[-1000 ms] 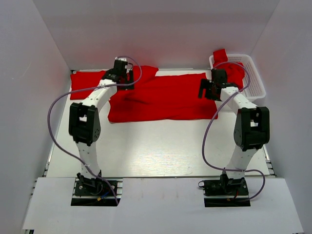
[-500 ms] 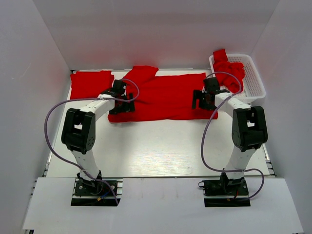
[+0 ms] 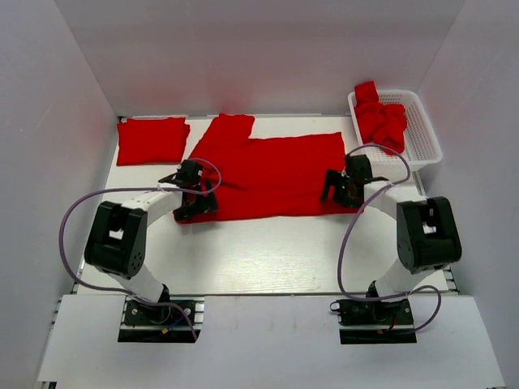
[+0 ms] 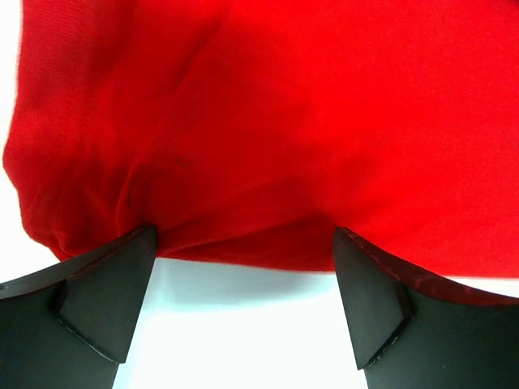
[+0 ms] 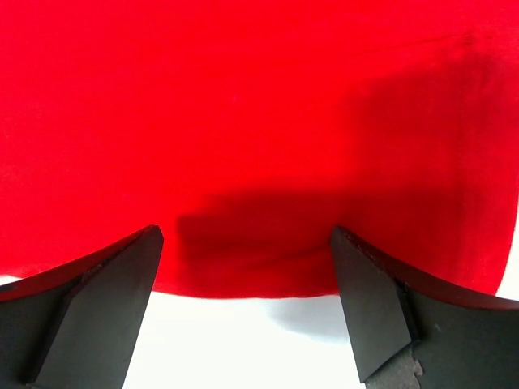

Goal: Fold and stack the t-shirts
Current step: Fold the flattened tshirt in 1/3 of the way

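White worktop (image 3: 268,251) carrying flattened red t-shirt (image 3: 276,166) at centre. Both spread wide, left pincer (image 4: 243,235) and right pincer (image 5: 245,233) sitting at near hem, gripping nothing. Risk: one side closing short of hem, skewing fold.

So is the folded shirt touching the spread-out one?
Apart. The top external view shows white table between the folded shirt and the spread-out shirt.

This is a robot test bench in a lab, not a home. A white table (image 3: 268,251) is boxed in on three sides by plain white panels (image 3: 268,49). Two white-and-black arms (image 3: 122,235) are bolted to metal base plates (image 3: 158,312) at its near edge (purple cables (image 3: 62,239) loop loose beside them). The only props are red shirts (image 3: 276,170) and a white plastic basket (image 3: 422,130).
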You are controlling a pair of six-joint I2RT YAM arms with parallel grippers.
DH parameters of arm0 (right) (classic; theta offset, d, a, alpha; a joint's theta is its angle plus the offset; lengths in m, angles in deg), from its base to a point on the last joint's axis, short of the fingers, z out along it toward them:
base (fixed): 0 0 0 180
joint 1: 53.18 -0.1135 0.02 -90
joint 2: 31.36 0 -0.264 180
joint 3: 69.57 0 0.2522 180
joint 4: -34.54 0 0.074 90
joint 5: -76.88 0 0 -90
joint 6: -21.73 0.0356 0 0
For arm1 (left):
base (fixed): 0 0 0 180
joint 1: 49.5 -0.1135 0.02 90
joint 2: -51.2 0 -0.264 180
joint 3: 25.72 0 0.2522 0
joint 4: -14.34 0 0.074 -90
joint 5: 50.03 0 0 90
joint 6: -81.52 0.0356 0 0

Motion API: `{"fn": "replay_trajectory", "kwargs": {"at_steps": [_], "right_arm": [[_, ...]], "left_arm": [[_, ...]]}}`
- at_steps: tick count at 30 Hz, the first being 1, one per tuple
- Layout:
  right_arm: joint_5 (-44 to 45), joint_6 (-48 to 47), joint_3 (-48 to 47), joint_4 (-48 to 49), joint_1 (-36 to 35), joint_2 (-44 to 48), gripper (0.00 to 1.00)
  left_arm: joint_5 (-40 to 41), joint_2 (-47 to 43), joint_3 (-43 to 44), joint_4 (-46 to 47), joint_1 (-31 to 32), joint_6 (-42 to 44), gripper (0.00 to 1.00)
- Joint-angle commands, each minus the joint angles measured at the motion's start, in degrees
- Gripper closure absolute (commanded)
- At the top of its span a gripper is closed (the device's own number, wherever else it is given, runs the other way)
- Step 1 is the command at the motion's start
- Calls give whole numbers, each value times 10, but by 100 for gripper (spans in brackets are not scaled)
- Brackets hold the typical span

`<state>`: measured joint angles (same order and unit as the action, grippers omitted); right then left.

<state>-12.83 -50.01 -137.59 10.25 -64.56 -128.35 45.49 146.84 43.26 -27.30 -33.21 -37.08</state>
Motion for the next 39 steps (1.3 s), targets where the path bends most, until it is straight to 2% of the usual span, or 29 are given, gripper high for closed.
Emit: {"fn": "replay_trajectory", "kwargs": {"at_steps": [1, 5, 6, 9, 11, 15, 18, 20, 22, 25, 27, 30, 31, 33, 35, 39], "right_arm": [[-12, 57, 110, -85, -5, 63, 10], [-12, 68, 186, -119, -9, 159, 10], [-24, 68, 194, -130, -14, 198, 10], [-83, 44, 215, -153, -15, 238, 10], [-99, 27, 189, -162, -17, 247, 10], [-123, -13, 125, -181, -17, 268, 10], [-140, -46, 86, -174, -15, 272, 10], [-155, -78, 66, -171, -15, 269, 10], [-164, -97, 46, -170, -15, 260, 10], [-180, -106, 31, -166, -14, 240, 10], [-193, -107, 28, -166, -13, 226, 10], [-188, -112, 14, -175, -14, 205, 10], [-187, -112, 11, -177, -12, 202, 10], [-188, -113, 11, -173, -14, 200, 10], [-188, -113, 13, -171, -13, 197, 10], [-174, -106, 19, -173, -12, 196, 10]], "left_arm": [[-19, -42, -91, -134, -2, -73, 0], [-48, -123, -150, -197, 10, -101, 0], [-81, -139, -159, -211, 10, -101, 0], [-140, -208, -158, -230, 10, -73, 0], [-129, -236, -122, -242, 10, -48, 0], [-112, -246, 50, -260, 10, 20, 0], [-112, -211, 122, -215, 10, 102, 0], [-130, -170, 146, -163, 10, 184, 0], [-121, -134, 174, -134, 10, 223, 0], [-141, -74, 189, -95, 0, 278, 0], [-132, -57, 167, -54, 6, 324, 0], [-139, -1, 167, -46, 1, 358, 4], [-104, 15, 176, -59, 1, 358, 5], [-94, 32, 176, -50, 1, 358, 5], [-139, 32, 168, -33, 1, 377, 6], [-161, 26, 149, -24, 1, 383, 6]]}}
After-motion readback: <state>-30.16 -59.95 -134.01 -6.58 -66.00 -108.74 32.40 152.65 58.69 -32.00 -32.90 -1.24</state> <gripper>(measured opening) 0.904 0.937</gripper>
